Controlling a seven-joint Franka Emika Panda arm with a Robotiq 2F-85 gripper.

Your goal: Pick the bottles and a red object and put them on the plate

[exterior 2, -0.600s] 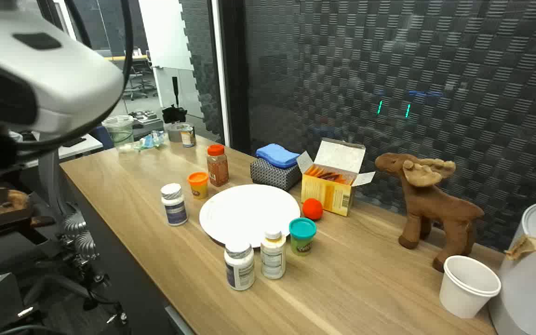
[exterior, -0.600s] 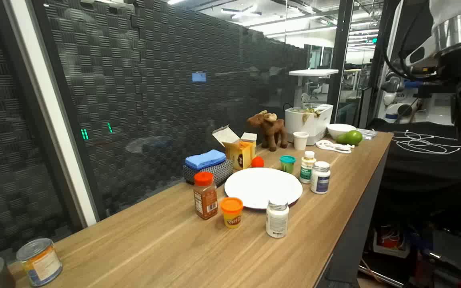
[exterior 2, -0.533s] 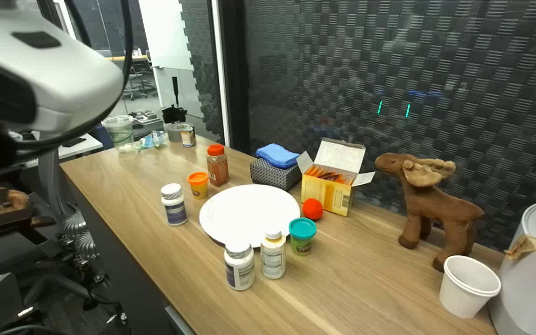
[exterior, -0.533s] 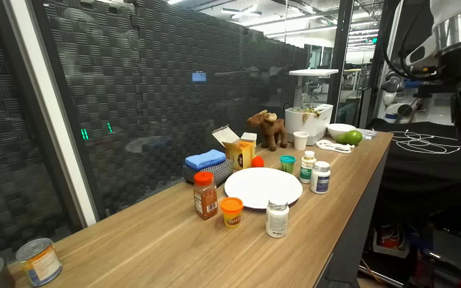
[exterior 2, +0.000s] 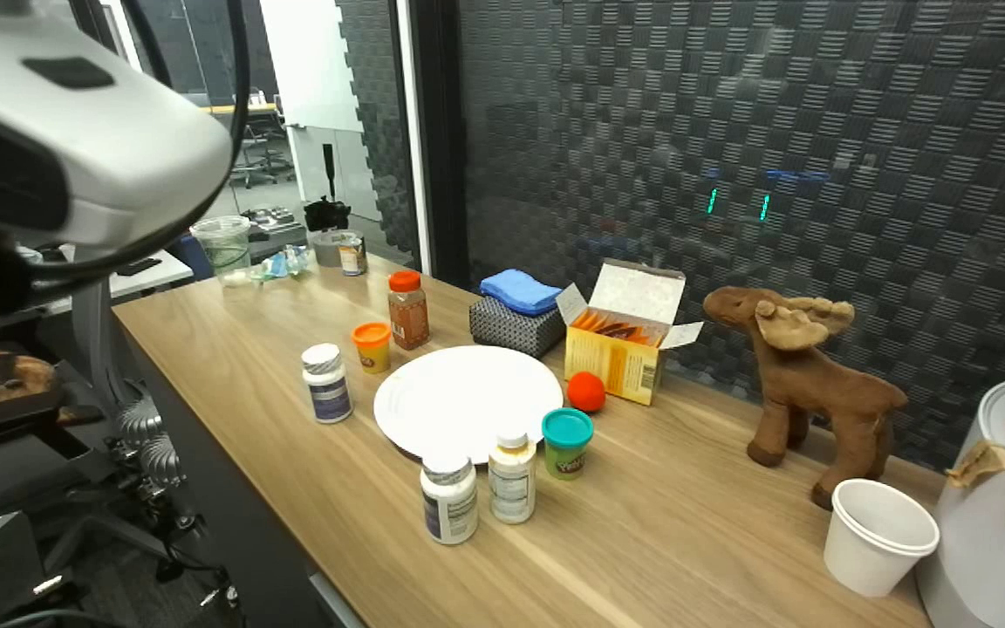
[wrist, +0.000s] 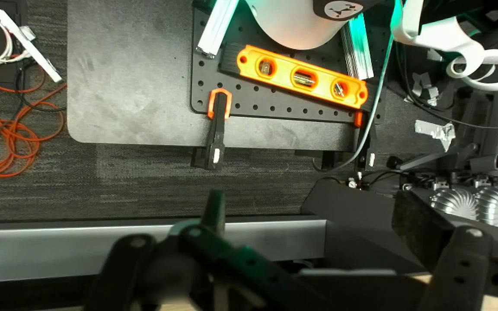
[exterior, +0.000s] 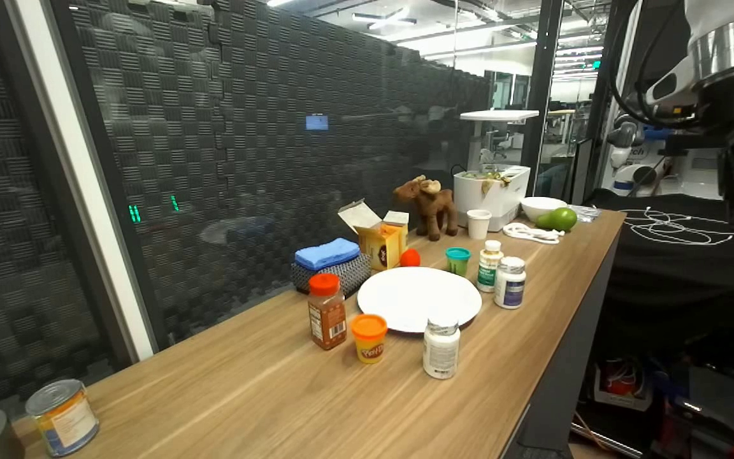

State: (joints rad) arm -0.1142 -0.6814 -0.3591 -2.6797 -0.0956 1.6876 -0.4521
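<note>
The round white plate (exterior: 418, 299) lies on the table with nothing on it. Around it stand upright bottles: a red-brown bottle (exterior: 327, 319) with an orange-red lid, a white bottle (exterior: 441, 350) near the front, and a white bottle (exterior 2: 448, 501) beside a green-labelled bottle (exterior: 488, 271). An orange-lidded tub (exterior 2: 372, 347) and a teal-lidded tub (exterior 2: 566, 445) flank the plate too. The red object, a small ball (exterior 2: 585, 392), rests between plate and yellow box. Away from all of these, off the table's edge, my gripper (wrist: 311, 203) is open, nothing between its fingers.
Behind the plate are a blue cloth (exterior 2: 520, 290) on a woven box, an open yellow box (exterior 2: 614, 358) and a toy moose (exterior 2: 803, 384). White cups (exterior 2: 879, 536) stand further along. Below the wrist lie an orange level (wrist: 303, 77) and a clamp (wrist: 217, 129).
At the right edge of an exterior view, the dark gripper part is at the same height as in the earliest frame. The plate, bottles and ball have stayed put.
</note>
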